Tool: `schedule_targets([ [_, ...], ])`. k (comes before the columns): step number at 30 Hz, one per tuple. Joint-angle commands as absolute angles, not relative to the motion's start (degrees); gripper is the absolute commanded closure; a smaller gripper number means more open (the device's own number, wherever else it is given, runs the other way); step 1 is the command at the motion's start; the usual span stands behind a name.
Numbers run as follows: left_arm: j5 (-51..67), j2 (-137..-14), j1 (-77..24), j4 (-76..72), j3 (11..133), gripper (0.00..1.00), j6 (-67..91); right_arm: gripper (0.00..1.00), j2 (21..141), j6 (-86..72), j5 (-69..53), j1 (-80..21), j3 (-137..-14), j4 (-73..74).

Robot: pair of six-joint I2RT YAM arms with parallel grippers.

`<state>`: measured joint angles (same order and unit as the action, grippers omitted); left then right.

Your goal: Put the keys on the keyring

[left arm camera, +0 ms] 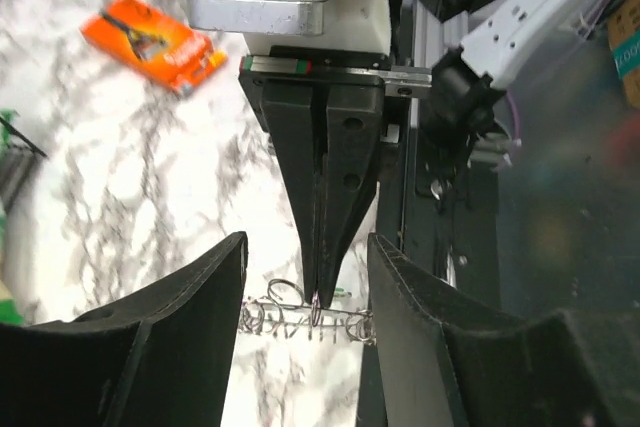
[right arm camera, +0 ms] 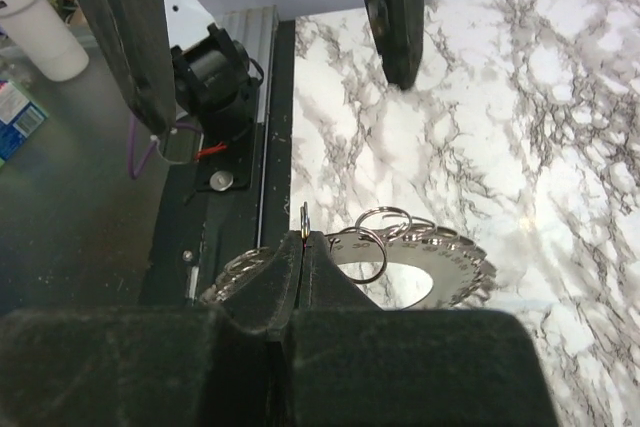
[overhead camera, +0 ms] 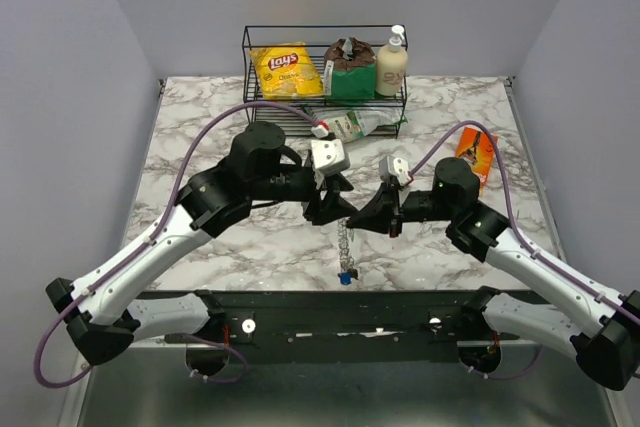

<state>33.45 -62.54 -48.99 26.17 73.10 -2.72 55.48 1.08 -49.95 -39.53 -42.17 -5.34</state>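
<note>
The keyring (overhead camera: pixel 346 244) is a silvery loop edged with many small split rings. It hangs over the table's near middle, with a blue key (overhead camera: pixel 345 275) at its low end. My right gripper (overhead camera: pixel 352 221) is shut on one small ring at the keyring's top. The right wrist view shows the pinch (right arm camera: pixel 303 240) and the loop (right arm camera: pixel 450 259) beyond it. My left gripper (overhead camera: pixel 333 209) is open, its fingers either side of the right gripper's tips and the keyring (left arm camera: pixel 300 319) without touching. The red and green keys do not show.
A wire basket (overhead camera: pixel 248 67) at the back holds a yellow Lay's bag (overhead camera: pixel 286 69), a green pack and a lotion bottle (overhead camera: pixel 392 65). A green-white packet (overhead camera: pixel 352 125) lies before it. An orange packet (overhead camera: pixel 477 155) lies at the right. The black rail (overhead camera: pixel 330 299) edges the table front.
</note>
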Motion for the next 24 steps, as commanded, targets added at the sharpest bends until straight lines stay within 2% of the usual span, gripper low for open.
schedule_targets([
  [1, 35.95, -66.70, -49.13, 42.09, 78.21, 0.40, -5.53, 0.99, 56.16, 5.53, -47.99, -39.46, -45.88, -0.18],
  [7, 36.12, -69.34, -49.22, 45.96, 80.42, 0.41, -6.94, 0.99, 55.81, 6.77, -47.72, -39.46, -46.41, 2.90],
  [15, 35.42, -71.36, -49.22, 45.97, 79.72, 0.50, -7.12, 0.99, 55.90, 6.94, -48.69, -39.46, -46.76, 3.25],
  [24, 34.37, -72.60, -49.22, 44.38, 78.66, 0.53, -7.47, 0.99, 55.28, 7.21, -48.96, -39.46, -46.23, 3.16],
])
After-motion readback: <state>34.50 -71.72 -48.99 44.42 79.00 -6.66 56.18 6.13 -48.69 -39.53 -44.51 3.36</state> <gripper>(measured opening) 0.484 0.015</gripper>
